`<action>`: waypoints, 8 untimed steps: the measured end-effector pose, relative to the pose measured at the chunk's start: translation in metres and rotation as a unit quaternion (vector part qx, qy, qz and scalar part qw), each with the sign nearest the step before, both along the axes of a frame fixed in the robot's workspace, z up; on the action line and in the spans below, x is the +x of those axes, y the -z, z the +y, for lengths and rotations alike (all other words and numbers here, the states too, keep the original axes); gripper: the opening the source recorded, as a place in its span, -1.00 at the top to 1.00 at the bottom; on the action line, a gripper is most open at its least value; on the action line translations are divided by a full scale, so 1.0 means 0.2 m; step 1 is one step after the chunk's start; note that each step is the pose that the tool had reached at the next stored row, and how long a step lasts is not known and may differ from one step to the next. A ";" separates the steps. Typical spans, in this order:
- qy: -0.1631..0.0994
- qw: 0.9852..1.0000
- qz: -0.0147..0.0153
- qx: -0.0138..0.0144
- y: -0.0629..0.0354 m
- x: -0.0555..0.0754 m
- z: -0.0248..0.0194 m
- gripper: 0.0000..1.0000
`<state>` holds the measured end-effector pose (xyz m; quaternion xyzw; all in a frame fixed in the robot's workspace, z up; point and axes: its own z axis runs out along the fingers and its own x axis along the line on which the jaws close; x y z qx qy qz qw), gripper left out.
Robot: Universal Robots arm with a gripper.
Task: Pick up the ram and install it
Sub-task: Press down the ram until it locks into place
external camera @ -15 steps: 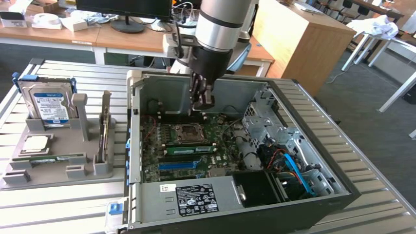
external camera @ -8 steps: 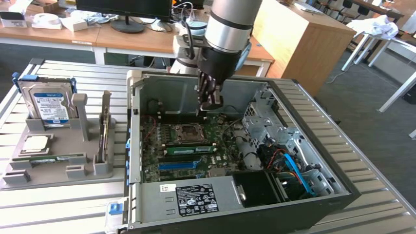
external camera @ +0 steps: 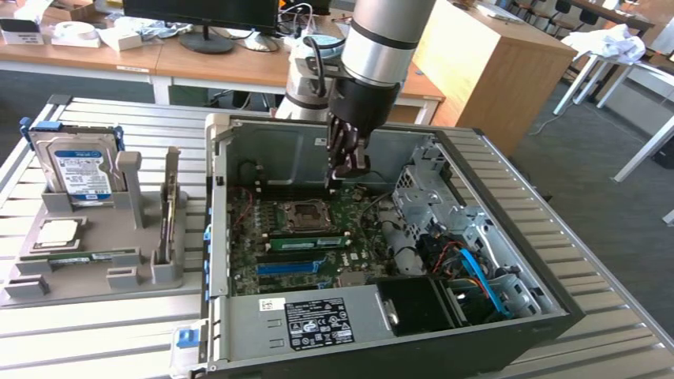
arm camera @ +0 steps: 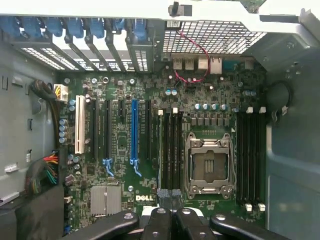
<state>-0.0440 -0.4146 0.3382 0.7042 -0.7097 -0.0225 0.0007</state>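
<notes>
My gripper [external camera: 342, 175] hangs shut inside the open computer case [external camera: 548, 260], above the motherboard [external camera: 316, 237], with nothing visible between its fingers. In the wrist view the gripper [arm camera: 170, 202] is closed over the black memory slots [arm camera: 171, 145] beside the empty processor socket [arm camera: 210, 162]. A long green ram stick [external camera: 79, 257] lies flat in the grey holder [external camera: 95, 229] at the exterior view's left, well away from the gripper. Another green stick [external camera: 305, 241] stands in a slot on the motherboard, between the socket and the blue slot strip [external camera: 290, 267].
The holder also carries an upright hard drive [external camera: 72, 170], a square silvery processor [external camera: 58, 231] and an upright card [external camera: 169, 213]. The case walls, drive cage [external camera: 421, 197] and cables [external camera: 474, 272] ring the motherboard. Desks and a monitor stand behind.
</notes>
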 end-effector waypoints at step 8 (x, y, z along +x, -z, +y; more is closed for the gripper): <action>0.000 1.000 0.000 0.000 0.000 0.00 0.000 0.80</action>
